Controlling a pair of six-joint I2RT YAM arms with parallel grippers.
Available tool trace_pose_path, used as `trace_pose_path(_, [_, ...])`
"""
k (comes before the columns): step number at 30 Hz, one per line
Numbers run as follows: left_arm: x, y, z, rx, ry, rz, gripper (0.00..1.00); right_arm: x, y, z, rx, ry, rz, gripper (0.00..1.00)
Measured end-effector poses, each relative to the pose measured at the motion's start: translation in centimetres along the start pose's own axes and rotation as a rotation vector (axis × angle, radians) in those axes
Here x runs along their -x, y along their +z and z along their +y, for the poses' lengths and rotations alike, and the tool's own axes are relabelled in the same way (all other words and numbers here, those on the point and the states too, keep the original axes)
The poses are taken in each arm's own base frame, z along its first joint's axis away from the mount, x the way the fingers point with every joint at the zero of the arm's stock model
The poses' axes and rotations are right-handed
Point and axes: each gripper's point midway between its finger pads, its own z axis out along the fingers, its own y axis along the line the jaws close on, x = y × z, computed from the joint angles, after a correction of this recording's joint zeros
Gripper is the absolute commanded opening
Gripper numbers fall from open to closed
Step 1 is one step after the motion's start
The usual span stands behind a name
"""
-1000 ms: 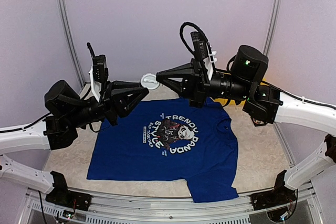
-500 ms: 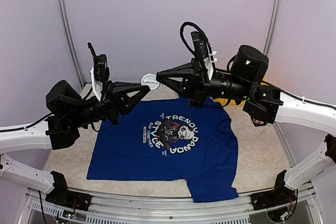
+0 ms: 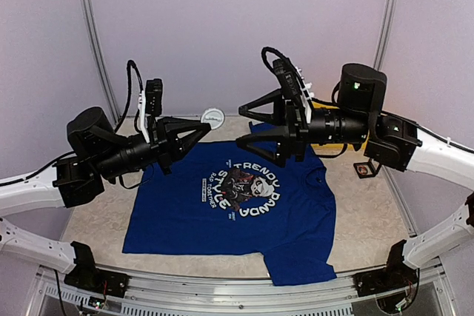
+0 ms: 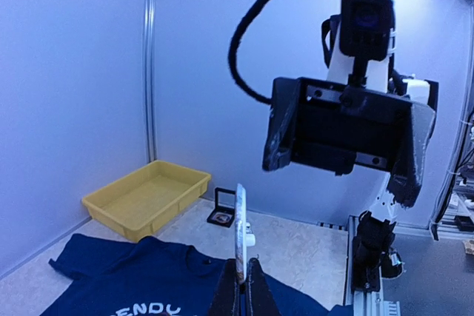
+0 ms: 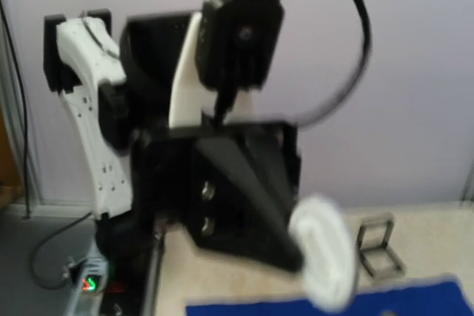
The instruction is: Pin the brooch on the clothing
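1. Round white brooch (image 3: 213, 115): held in the air over the far edge of the royal-blue printed T-shirt (image 3: 244, 216), which lies flat on the beige table (image 3: 370, 220).
2. Left gripper (image 3: 201, 125): fingers pressed together, pinching the brooch's edge.
3. Right gripper (image 3: 250, 132): jaws spread, facing the brooch, apart from it.

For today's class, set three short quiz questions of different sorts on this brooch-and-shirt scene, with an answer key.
1. True or false: the brooch is pinned to the blue T-shirt.
2. The right claw is: A) open, B) shut on the brooch, C) shut on the T-shirt.
3. What holds the brooch?
Key: 1 false; 2 A; 3 the left claw.
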Motion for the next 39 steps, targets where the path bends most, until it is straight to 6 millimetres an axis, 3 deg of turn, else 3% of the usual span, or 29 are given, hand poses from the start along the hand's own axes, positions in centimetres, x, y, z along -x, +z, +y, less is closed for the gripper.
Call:
trace_pose_path(4, [-1.0,-0.1,1.5,0.088,0.053,0.131,0.0,-0.3,-2.3,-1.0,-0.054,-0.014,0.104,0.77])
trace_pose_path(9, [-2.9,-0.4,1.4,0.085,0.09,0.29,0.0,-1.3,-3.4,-2.2,-0.073,-0.028,0.234,0.65])
trace_pose_path(18, [-7.2,-1.1,-0.4,0.004,0.089,0.481,0.0,-5.2,-0.5,-2.5,0.047,0.016,0.374,0.55])
trace_pose_path(29, [-8.3,-1.1,-0.7,-0.011,0.095,0.522,0.0,-9.0,1.9,-1.8,0.183,0.106,0.425,0.26])
trace_pose_path(34, [-8.6,-1.1,-0.7,-0.015,0.093,0.53,0.0,-9.4,2.3,-1.8,0.203,0.117,0.423,0.0])
trace_pose_path(39, [-8.5,-1.2,-0.8,-0.017,0.091,0.53,0.0,-9.4,2.3,-1.5,0.22,0.122,0.421,0.0])
